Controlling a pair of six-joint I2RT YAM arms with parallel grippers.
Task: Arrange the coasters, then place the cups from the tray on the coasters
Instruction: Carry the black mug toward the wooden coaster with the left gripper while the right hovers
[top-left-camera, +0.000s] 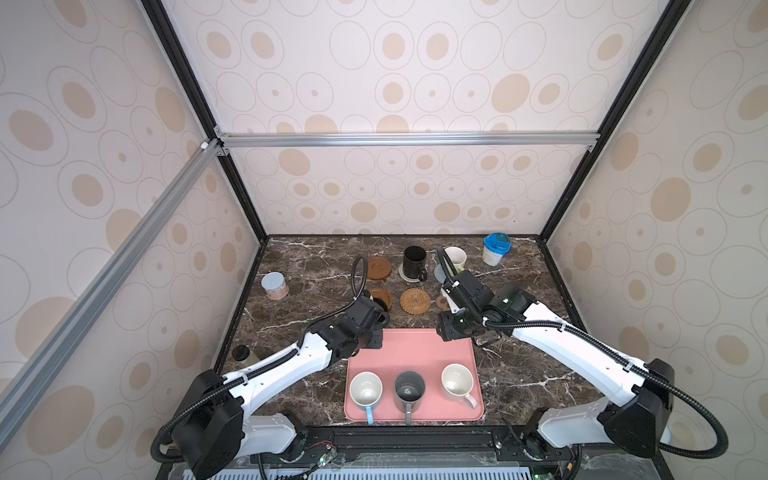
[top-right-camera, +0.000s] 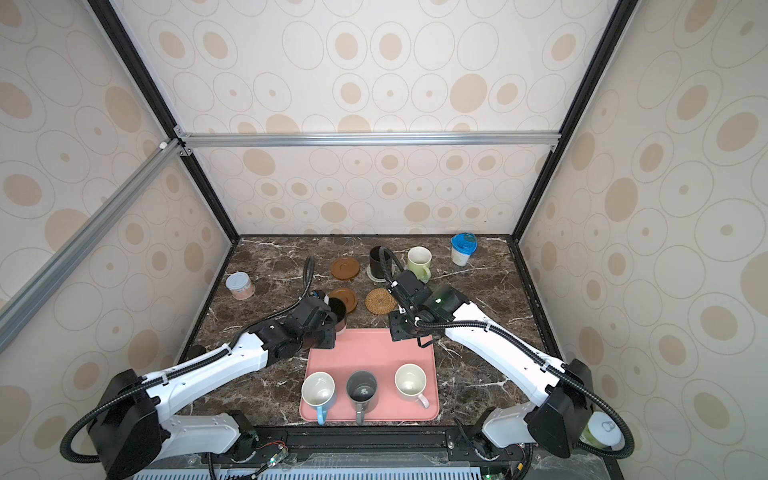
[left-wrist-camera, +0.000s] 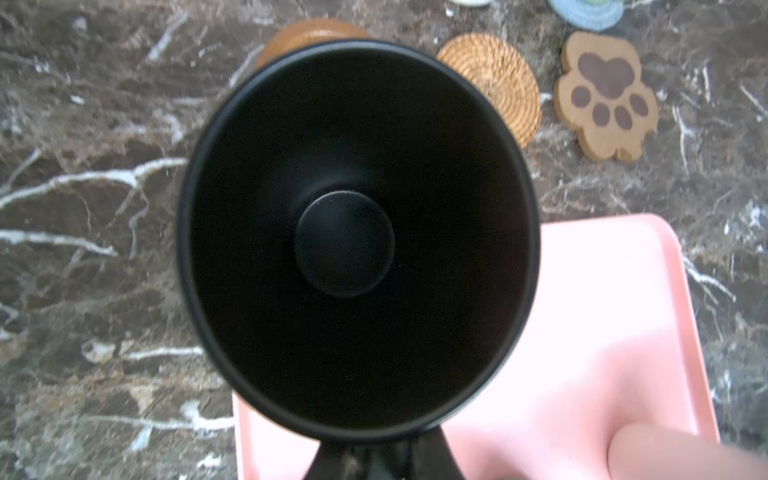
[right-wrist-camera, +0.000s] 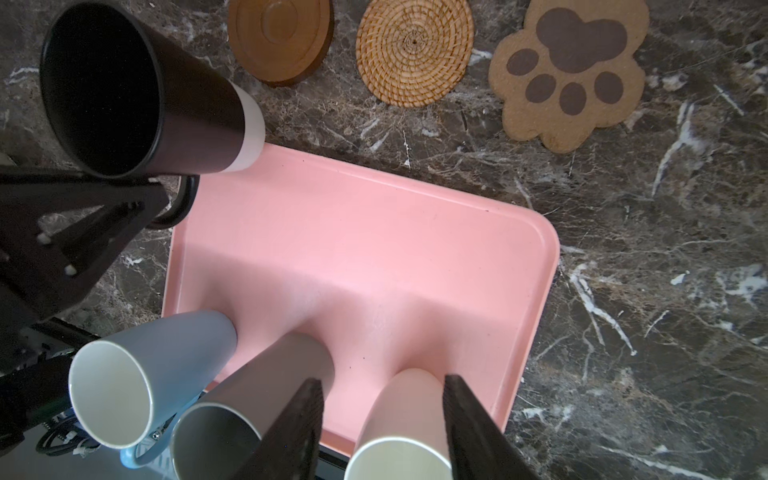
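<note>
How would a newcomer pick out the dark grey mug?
Start at the pink tray at the near edge of the marble table. Three mugs stand in a row along its near side; the dark grey mug is the middle one. Its dark inside sets it apart from the light blue mug and pale pink mug, both whitish inside.

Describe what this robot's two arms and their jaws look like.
The left arm and right arm match: white moulded shells on the long links, black housings at the joints, and black ribbed cable conduit looping alongside, fastened with white ties. A green light glows near the right wrist. The jaws are black, flat and wedge-shaped, with ridged inner faces.
</note>
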